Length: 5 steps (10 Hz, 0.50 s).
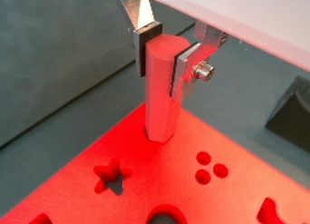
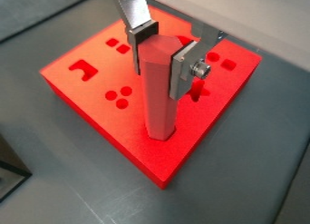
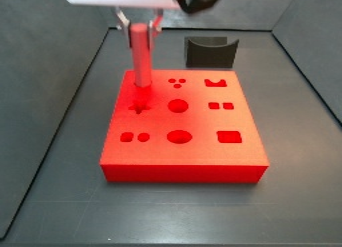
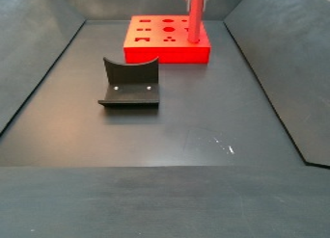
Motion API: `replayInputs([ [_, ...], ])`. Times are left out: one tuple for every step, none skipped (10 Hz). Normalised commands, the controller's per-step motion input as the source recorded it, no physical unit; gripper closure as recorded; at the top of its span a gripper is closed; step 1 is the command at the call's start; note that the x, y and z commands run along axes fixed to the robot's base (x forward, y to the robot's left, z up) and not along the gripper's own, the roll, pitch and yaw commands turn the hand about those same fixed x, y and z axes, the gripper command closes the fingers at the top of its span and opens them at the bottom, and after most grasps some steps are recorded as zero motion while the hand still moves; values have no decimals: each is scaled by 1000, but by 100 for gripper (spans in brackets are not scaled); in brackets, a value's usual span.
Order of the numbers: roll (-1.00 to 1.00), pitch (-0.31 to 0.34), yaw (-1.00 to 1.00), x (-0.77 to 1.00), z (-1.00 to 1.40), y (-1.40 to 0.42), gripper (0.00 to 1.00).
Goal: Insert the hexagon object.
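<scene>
The hexagon object (image 1: pixel 162 92) is a slim red rod standing upright, and my gripper (image 1: pixel 168 48) is shut on its upper end. Silver fingers (image 1: pixel 186 69) press on two of its flat sides. Both wrist views show this grip, gripper (image 2: pixel 165 53) on rod (image 2: pixel 158 96). The rod's lower end meets the top of the red block (image 2: pixel 91 96) near one corner. I cannot tell how deep it sits there. In a side view the rod (image 3: pixel 139 61) stands at the block's (image 3: pixel 201 156) far left corner under the gripper (image 3: pixel 140 24). It also shows in a side view (image 4: pixel 196 18).
The red block (image 4: pixel 154 51) has star, round, dotted and square holes across its top (image 1: pixel 111 176). The dark fixture (image 4: pixel 129 83) stands on the floor apart from the block, and shows in a side view (image 3: pixel 210 51). Dark walls enclose the floor.
</scene>
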Motion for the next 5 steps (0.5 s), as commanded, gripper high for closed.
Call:
replayInputs([
  [191,220,-46,420,-680,-177,100],
  [173,217,-49,420,-709,-206,100],
  [56,100,-126,500,-951,-217,100],
  [0,6,0,0,0,0,100],
  [0,1,0,0,0,0,100],
])
